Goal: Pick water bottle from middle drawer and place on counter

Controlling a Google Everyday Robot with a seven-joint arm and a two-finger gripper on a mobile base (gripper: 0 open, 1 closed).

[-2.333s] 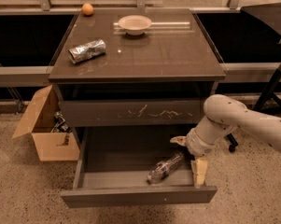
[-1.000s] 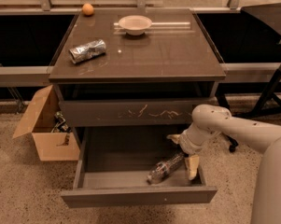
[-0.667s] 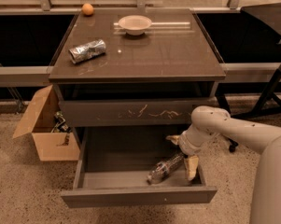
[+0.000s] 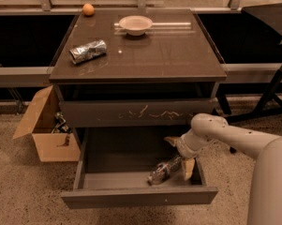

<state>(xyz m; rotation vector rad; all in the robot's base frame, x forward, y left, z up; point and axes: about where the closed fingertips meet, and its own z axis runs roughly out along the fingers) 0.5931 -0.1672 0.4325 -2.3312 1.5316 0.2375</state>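
The water bottle (image 4: 163, 169) lies on its side on the floor of the open middle drawer (image 4: 139, 196), near its right front corner. My gripper (image 4: 179, 154) reaches down into the drawer from the right. It is open, with one tan finger (image 4: 171, 140) behind the bottle's right end and the other (image 4: 188, 168) in front of it. The bottle rests on the drawer floor, not lifted. The dark brown counter (image 4: 154, 50) is the top of the cabinet above.
On the counter are a crumpled foil packet (image 4: 87, 50), a white bowl (image 4: 135, 25) and an orange ball (image 4: 88, 9). A shut drawer front with pale scratches (image 4: 136, 112) hangs over the open drawer. An open cardboard box (image 4: 46, 131) stands on the floor to the left.
My arm has drawn in leftward toward the cabinet and the gripper has settled a little lower around the bottle's right end. The bottle has not moved.
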